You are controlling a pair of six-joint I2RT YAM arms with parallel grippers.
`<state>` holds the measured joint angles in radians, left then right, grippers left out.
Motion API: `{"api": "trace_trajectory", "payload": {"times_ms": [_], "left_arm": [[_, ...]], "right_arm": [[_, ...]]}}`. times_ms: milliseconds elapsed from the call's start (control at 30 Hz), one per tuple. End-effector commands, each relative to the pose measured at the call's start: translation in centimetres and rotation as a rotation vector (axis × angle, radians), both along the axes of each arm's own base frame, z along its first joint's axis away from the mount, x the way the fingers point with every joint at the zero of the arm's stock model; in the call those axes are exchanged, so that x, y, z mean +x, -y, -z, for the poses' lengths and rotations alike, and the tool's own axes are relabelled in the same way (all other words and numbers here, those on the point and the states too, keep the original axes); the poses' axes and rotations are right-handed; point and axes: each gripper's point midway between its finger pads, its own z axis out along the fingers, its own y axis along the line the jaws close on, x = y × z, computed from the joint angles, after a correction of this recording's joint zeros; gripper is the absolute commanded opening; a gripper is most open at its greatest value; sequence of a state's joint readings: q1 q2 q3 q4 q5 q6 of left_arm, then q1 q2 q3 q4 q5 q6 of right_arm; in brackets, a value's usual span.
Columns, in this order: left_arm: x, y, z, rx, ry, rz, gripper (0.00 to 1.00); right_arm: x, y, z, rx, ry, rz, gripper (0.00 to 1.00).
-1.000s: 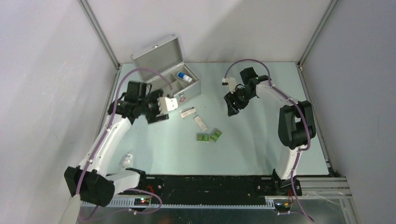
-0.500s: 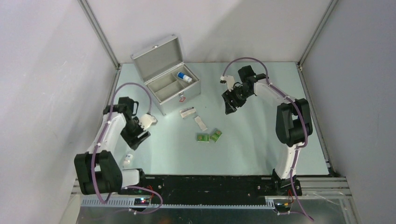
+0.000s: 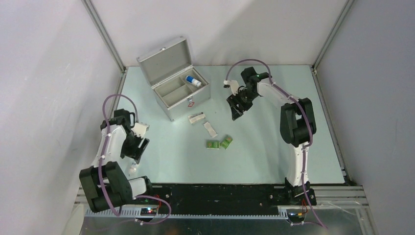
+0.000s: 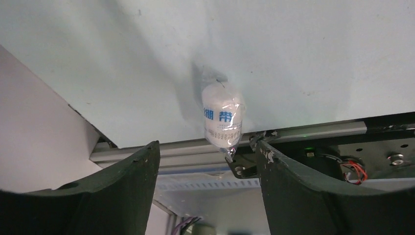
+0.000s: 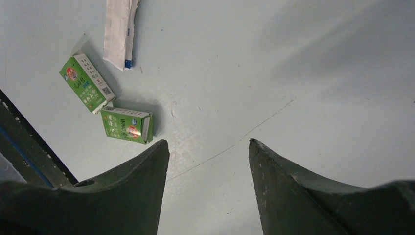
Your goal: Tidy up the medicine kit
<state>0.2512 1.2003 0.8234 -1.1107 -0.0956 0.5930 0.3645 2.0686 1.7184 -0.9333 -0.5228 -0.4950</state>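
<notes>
bandage roll (image 4: 222,115): wrapped, at edge of table (image 4: 303,63). left gripper (image 4: 208,152), right gripper (image 5: 208,147): wide, empty. risk: finger nudge rolls it off.

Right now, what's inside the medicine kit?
The lid is up. In the medicine kit, one white-and-blue bottle lies in the compartment nearer the right arm. The other compartment shows only bare lining. The floor strip just behind the front wall is hidden from the top camera.

The left hand (image 3: 136,152) and the right hand (image 3: 234,112) both point downward, fingers parted, holding nothing.
</notes>
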Motion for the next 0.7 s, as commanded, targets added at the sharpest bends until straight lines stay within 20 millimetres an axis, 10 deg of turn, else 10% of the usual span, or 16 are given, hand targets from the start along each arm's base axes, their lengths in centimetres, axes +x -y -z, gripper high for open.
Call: {"api": "trace_trajectory", "payload": {"times_ms": [0,667], "left_arm": [[0.6,0.4,1.0,-0.057,-0.003,-0.104,0.74],[0.1,-0.7,5.3,-0.085,-0.202,-0.156,0.28]], "right_arm": [[-0.3,-0.1,-0.7,-0.034,-0.018,-0.021,0.64],[-0.7,0.7,-0.4,-0.080,0.024,-0.041,0.64]]}}
